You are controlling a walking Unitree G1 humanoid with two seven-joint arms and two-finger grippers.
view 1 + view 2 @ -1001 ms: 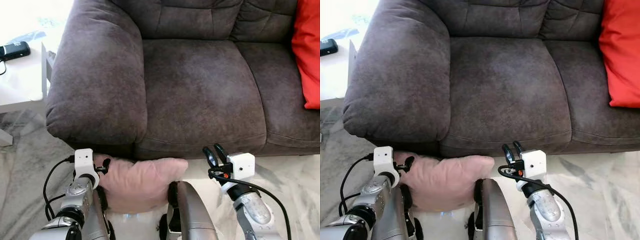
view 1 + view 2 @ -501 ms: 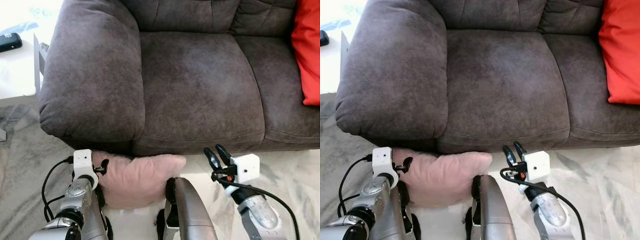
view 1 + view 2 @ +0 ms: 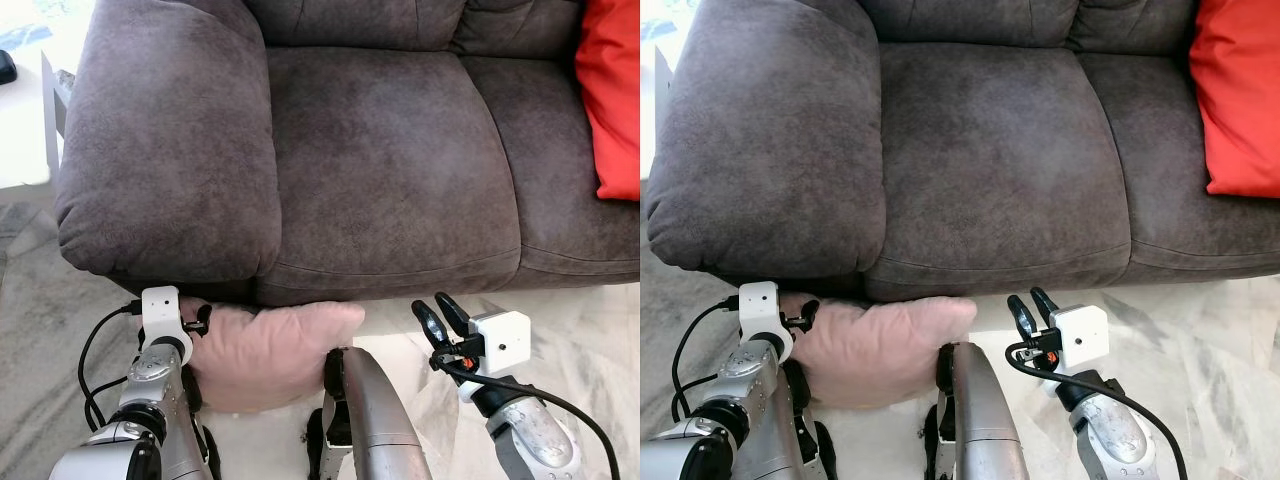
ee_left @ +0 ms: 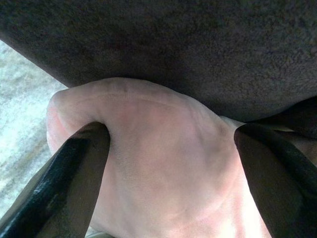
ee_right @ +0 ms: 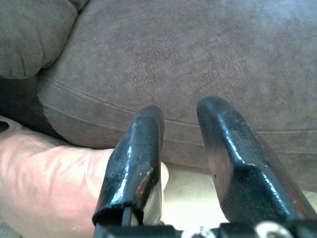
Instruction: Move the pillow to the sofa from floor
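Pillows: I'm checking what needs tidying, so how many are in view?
2. A soft pink fabric pillow is held in the left gripper below the dark grey sofa's front edge; a red fabric pillow lies on the sofa's far right seat. Others may be outside the frame.

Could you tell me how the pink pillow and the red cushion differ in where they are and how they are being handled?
The pink pillow sits low in front of the sofa, below the seat edge; the red cushion rests on the sofa seat at the robot's right. The pink pillow is squeezed between the left gripper's fingers; the red cushion is untouched, and the right gripper hangs open, holding nothing. Both are soft and single-coloured.
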